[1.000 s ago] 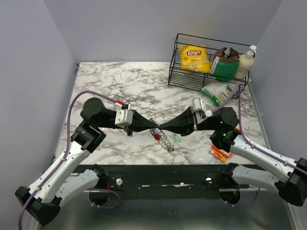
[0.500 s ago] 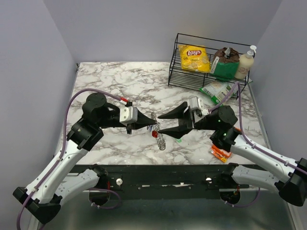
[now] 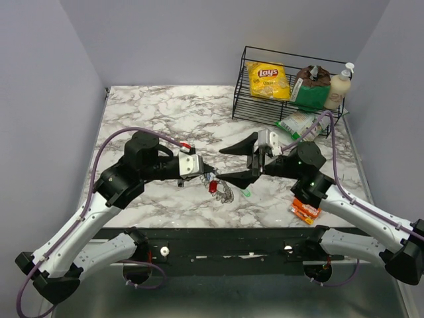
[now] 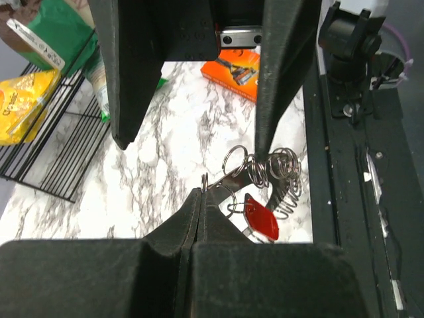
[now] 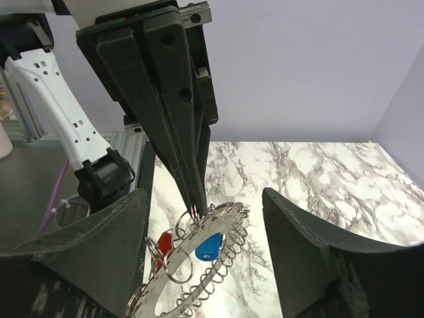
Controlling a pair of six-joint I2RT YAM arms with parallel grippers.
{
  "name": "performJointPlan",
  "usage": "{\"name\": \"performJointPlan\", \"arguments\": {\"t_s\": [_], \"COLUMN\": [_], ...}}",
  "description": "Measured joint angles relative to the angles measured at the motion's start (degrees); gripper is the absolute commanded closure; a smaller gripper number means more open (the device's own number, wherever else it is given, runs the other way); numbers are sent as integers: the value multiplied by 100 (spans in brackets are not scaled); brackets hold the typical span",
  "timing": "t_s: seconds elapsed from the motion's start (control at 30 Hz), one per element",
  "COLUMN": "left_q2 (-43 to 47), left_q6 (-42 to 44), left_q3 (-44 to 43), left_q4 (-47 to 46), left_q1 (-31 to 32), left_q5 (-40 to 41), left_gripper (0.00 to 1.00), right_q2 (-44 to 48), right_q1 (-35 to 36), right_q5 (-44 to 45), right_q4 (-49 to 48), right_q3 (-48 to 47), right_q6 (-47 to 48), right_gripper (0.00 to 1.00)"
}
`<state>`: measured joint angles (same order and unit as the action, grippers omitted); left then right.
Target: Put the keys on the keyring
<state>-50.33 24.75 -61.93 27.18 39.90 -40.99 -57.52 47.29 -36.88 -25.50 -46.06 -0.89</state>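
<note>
The left end effector (image 3: 207, 173) is pressed together on just the rim of the keyring (image 3: 224, 192), which hangs at its tips; the right end effector (image 3: 225, 164) stands spread opposite. That thin, one-sided pinch could slip, letting the ring twist or fall.

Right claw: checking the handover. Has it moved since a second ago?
Yes. The right claw opened, its far finger swinging toward the wire rack, which stayed put.

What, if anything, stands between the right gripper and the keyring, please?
Nothing visible does: the keyring hangs just ahead of the open right gripper, pinched at its edge by the shut left gripper.
</note>
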Motion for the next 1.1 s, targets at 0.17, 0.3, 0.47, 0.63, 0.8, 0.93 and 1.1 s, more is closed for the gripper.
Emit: {"name": "performJointPlan", "arguments": {"t_s": [0.17, 0.3, 0.47, 0.63, 0.8, 0.93, 1.1], "left_q2": [-221, -407, -435, -444, -463, -466, -466], "left_q6": [205, 354, 481, 551, 568, 564, 562], "left_q3": [-352, -645, -706, -706, -706, -706, -706], "left_q4": [442, 745, 994, 1193, 1239, 1237, 1241], "left_q1": [186, 254, 273, 295, 299, 317, 334], "left_q5": [452, 743, 951, 1027, 1043, 1054, 1130], "left_gripper": [100, 100, 100, 100, 100, 100, 100], "right_q2": [-409, -610, -649, -662, -758, -833, -890], "right_q1": [0, 0, 0, 0, 0, 0, 0], "right_q5": [-4, -4, -9, -39, -149, -236, -363], "right_q4": [496, 935, 1346, 1502, 1552, 1576, 1687], "right_q3": [-472, -627, -636, -638, -693, -752, -817], "right_q6": [315, 592, 846, 927, 955, 955, 957], "right_gripper": [35, 41, 57, 63, 68, 89, 99]}}
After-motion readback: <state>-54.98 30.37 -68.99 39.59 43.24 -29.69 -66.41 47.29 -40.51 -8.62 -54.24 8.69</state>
